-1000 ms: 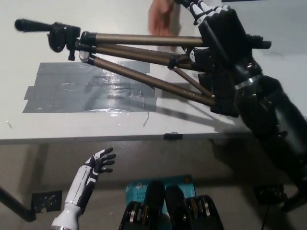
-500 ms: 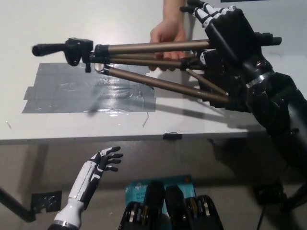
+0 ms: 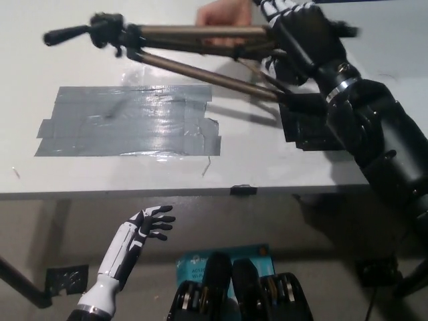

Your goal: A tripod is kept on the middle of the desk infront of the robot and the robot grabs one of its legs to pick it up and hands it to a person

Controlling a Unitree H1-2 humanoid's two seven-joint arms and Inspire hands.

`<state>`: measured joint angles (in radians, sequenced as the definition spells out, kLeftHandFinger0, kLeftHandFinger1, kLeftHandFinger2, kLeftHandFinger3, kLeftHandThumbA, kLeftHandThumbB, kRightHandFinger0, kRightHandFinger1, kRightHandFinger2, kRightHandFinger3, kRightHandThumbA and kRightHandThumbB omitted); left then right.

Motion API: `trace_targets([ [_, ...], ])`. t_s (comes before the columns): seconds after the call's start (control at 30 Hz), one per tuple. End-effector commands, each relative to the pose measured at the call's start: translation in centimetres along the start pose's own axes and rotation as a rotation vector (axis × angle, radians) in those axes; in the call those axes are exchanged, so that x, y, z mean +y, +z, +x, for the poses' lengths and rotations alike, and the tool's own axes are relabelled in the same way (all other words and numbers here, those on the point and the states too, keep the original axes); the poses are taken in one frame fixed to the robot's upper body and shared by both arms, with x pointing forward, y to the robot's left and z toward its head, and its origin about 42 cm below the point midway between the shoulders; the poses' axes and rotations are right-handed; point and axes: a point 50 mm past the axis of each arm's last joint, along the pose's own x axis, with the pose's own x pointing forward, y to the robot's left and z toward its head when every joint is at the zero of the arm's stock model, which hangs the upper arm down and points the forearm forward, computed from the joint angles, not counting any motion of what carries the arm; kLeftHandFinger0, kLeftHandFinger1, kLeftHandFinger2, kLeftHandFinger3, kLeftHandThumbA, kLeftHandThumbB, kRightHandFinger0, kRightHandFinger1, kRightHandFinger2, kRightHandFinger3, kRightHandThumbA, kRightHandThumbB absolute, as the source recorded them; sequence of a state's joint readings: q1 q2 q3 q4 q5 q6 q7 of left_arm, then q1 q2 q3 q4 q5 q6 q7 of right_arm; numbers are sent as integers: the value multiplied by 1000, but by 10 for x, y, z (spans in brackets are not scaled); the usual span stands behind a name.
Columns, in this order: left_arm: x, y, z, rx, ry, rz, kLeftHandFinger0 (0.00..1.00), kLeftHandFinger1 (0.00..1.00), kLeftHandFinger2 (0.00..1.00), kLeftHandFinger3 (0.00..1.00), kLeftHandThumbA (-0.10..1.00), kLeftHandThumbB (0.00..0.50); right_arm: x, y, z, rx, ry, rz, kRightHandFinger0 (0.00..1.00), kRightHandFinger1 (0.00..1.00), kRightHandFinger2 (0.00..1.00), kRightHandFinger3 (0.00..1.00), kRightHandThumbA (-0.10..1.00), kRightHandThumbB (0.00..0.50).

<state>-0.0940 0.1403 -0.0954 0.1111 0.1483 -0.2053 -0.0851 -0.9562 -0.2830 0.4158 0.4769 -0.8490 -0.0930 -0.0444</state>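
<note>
Tripod (image 3: pixel 187 31) has gone higher and further toward the far side of the desk (image 3: pixel 134 177) than half a second ago, and it's well clear of the top now, casting just a faint shadow. The white desk fills most of the view, with a big patch of grey tape (image 3: pixel 127 120) stuck flat on the left. The black right arm reaches in from the right, and the right hand (image 3: pixel 304 37) is opening around the tripod's legs near their foot end. The tripod lies roughly level in the air, legs folded close, with one splayed down a bit and the head and handle (image 3: pixel 100 30) pointing to the robot's left. A person's hand (image 3: pixel 224 13) is at the far edge, right on the upper leg. The white left hand (image 3: pixel 150 224) hangs low in front of the desk edge, fingers spread, holding nothing.
</note>
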Motion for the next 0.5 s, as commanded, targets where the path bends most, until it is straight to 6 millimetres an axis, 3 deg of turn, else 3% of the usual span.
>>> trace_targets([
  [0.0,8,16,12,-70,-29,32,609,658,675,750,1000,52,-74,19,13,-28,286,272,1000,1000,1000,1000,789,500],
  [0.07,10,18,16,-74,-34,38,617,666,688,770,1000,61,-99,25,7,-79,301,349,1000,1000,1000,1000,881,500],
  [0.1,10,18,16,-74,-34,39,617,666,688,772,1000,60,-100,26,6,-81,303,354,1000,1000,1000,1000,882,500],
  [0.17,9,16,15,-65,-39,35,620,674,702,794,1000,73,-133,36,-5,-162,253,496,1000,1000,1000,1000,864,500],
  [0.23,8,17,15,-67,-36,41,615,669,699,799,1000,63,-152,43,-11,-203,213,511,1000,1000,1000,1000,888,500],
  [0.3,7,16,15,-70,-31,44,605,662,696,798,1000,52,-184,54,-26,-269,134,510,1000,1000,1000,1000,941,500],
  [0.4,6,17,16,-68,-30,40,596,658,694,798,1000,56,-215,64,-46,-339,37,445,1000,1000,1000,1000,1000,500],
  [0.47,5,18,18,-70,-29,40,595,659,694,797,1000,62,-234,71,-75,-384,-30,436,1000,1000,1000,1000,994,500],
])
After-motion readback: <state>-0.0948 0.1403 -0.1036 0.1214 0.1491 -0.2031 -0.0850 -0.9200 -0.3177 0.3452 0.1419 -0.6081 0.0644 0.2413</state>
